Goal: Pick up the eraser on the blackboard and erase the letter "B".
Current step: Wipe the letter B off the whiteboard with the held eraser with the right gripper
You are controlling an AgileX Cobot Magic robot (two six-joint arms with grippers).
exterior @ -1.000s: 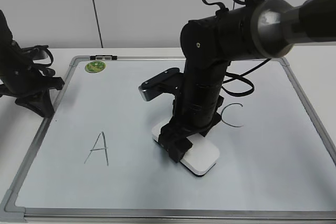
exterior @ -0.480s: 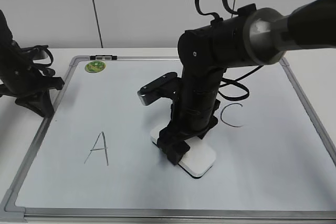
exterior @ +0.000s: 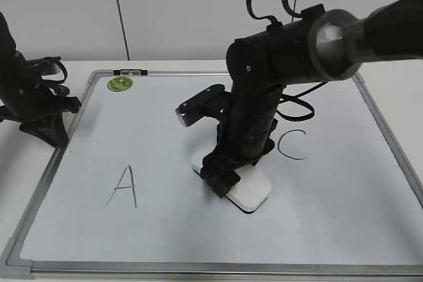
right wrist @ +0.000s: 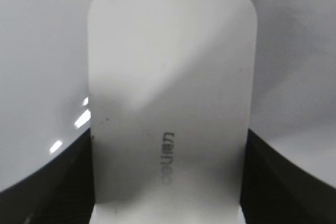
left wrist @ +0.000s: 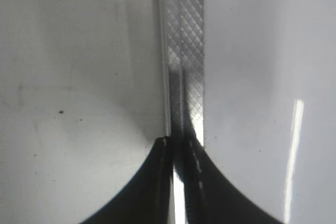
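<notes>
Blackboard (exterior: 165, 229) flat on worktop (exterior: 73, 67), letters A (exterior: 124, 187) and C (exterior: 293, 144) showing; letter "B" not visible, prob. under right arm/eraser.

Right end effector (exterior: 228, 179) clamped on eraser (exterior: 248, 193) sides, pressing it on board btwn A and C; long axis runs diagonally, along reach.

Left end effector (left wrist: 178, 145) at board's left frame edge, fingers together, nothing held, well apart.

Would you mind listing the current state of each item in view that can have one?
eraser: flat on the board, clamped at its sides by the right gripper.
right gripper: shut on the eraser.
left gripper: shut, holding nothing, above the board's frame.
blackboard: lying flat; letters A and C visible.
letter "B": no stroke visible; the arm and eraser cover the spot between A and C.
green magnet: stuck near the board's far left corner.
</notes>
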